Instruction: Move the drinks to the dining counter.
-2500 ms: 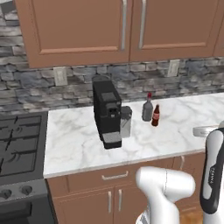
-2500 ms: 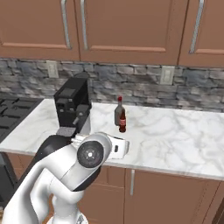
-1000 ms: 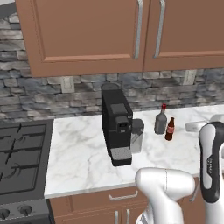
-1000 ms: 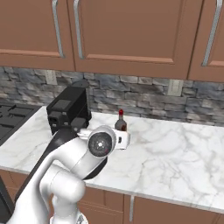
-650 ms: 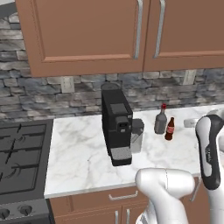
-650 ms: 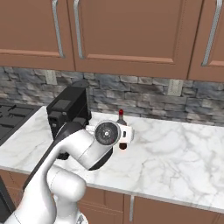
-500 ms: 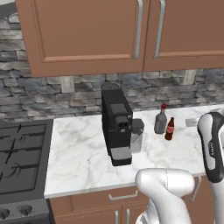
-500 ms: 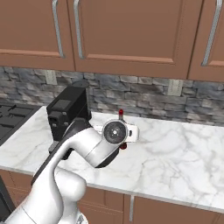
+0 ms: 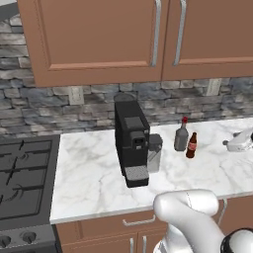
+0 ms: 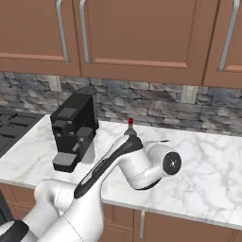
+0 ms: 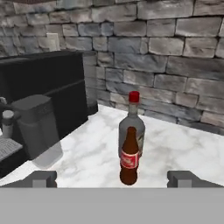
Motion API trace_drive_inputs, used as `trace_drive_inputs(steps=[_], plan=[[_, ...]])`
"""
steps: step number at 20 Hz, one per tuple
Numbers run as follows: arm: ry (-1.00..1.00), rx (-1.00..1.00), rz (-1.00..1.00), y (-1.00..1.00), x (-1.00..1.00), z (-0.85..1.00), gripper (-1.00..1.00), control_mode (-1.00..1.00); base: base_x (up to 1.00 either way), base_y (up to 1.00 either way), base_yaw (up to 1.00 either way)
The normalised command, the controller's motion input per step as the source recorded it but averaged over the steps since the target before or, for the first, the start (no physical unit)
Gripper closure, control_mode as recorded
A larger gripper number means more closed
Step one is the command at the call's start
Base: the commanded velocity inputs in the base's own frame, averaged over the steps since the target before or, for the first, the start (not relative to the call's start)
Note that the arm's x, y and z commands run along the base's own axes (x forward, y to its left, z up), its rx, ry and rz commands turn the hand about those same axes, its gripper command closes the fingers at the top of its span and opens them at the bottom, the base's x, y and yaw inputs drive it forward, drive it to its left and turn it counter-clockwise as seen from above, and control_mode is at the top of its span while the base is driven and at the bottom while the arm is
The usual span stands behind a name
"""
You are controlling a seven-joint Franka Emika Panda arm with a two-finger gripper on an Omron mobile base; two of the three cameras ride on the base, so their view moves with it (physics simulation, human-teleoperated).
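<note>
No wording can be made out anywhere — the slim dark-brown cola bottle point(image 11: 129, 155) carries a red label with a pale smear too blurred to read, and the squat grey red-capped bottle point(image 11: 132, 121) behind it shows no legible mark.

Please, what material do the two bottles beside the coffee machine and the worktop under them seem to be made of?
The cola bottle looks like dark-brown glossy glass or plastic; a red label wraps it. The grey bottle behind it seems translucent glass or plastic, with a red cap that looks plastic. The worktop appears to be polished marble: white with grey veins. All is rendered, so these stay guesses.
</note>
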Motion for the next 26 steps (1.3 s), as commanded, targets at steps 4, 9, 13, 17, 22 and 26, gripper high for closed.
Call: trace_drive_inputs(steps=[4,9,13,17,22,26], plan=[[-0.29,-0.08,0.51,-0.16,0.26,-0.22,-1.0,-1.0,0.0,0.0,0.0],[-0.19,-0.13,0.58,0.0,0.41,-0.06,-1.0,-1.0,0.0,0.0,0.0],[-0.04,-0.19,0.45,0.01,0.22,0.01,-1.0,-1.0,0.0,0.0,0.0],[0.0,-0.2,0.16,0.15,0.02,0.06,-1.0,-1.0,0.0,0.0,0.0],[0.0,-0.03,-0.07,0.0,0.0,-0.07,-1.0,-1.0,0.0,0.0,0.0],[0.0,0.0,-0.19,0.0,-0.06,-0.23,-1.0,-1.0,0.0,0.0,0.0]])
